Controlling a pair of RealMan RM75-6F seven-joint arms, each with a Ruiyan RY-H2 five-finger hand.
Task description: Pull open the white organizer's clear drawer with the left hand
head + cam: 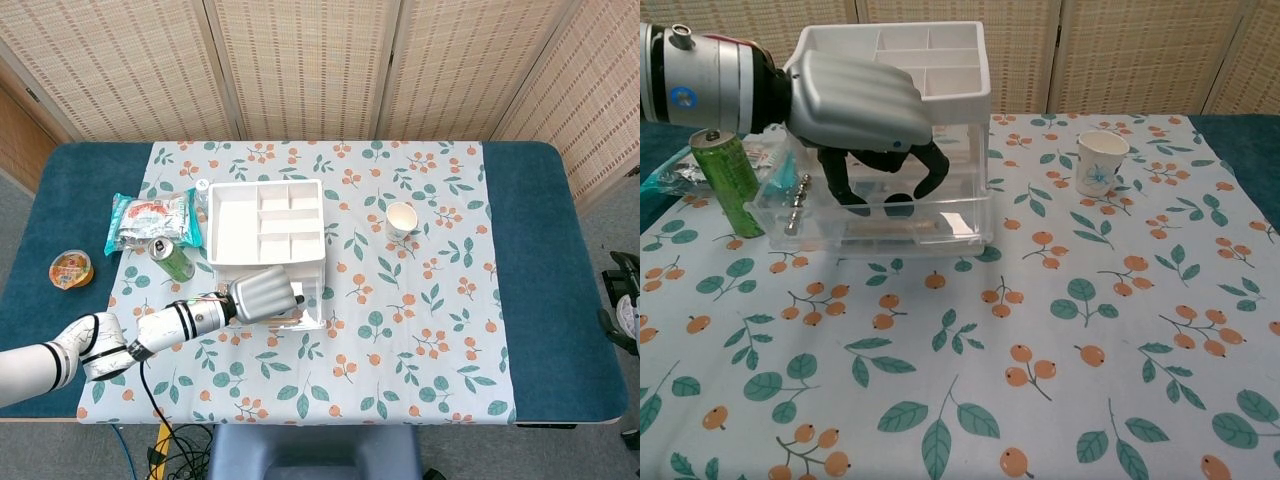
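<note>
Woven screens behind a blue table (540, 250) under a leaf-print cloth (400, 340). Head view: white organizer (266, 223) left of centre, clear drawer (303, 305) jutting from its near side; left hand (262, 295) over the drawer, fingers curled down. Green can (171, 259), snack bag (150, 220), jelly cup (71, 269) to the left; paper cup (401, 217) to the right. Right hand (622, 290) at the frame edge, state unclear.

Chest view: left hand (858, 105) with fingers (928, 165) hooked inside the pulled-out drawer (875, 215), not gripping its wall; can (728, 182) beside.
</note>
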